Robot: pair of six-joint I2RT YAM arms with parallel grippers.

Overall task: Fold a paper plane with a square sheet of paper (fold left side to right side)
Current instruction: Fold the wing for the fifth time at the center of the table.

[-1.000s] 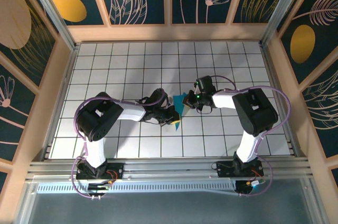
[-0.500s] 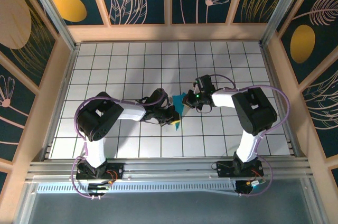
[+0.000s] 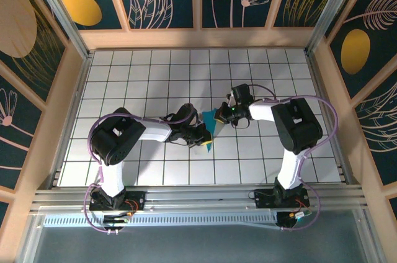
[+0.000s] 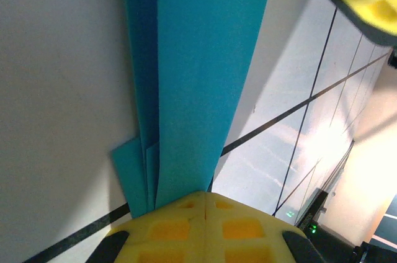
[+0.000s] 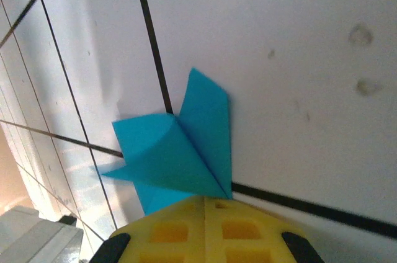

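Now the sheet of paper (image 3: 211, 124), already creased into a narrow, layered cyan shape, is lying near the middle of the tabletop (image 3: 142, 77), running from far to near between the two end effectors. Its place and outline are looking almost the same as a second ago.

The left end effector (image 3: 205, 142) is gripping the near end of the sheet. In the left wrist view its yellow pads (image 4: 186, 226) are pressing together along a closed seam, and the paper's end is running straight into them. From there the stacked layers are stretching away as a long strip, with a shorter layer's corner poking out to one side just beside the pads. This end effector and the left arm (image 3: 118, 139) are staying where they were.

The right end effector (image 3: 223, 114) is pressing on and sliding over the far part of the sheet. In the right wrist view its pads (image 5: 186, 229) are likewise shut on each other, on top of the folded paper, and two flaps are fanning out from them across a black grid line. Since the earlier picture this end effector is sitting slightly farther from the bases, and the elbow of the right arm (image 3: 296, 125) is drawing a little leftward and farther.
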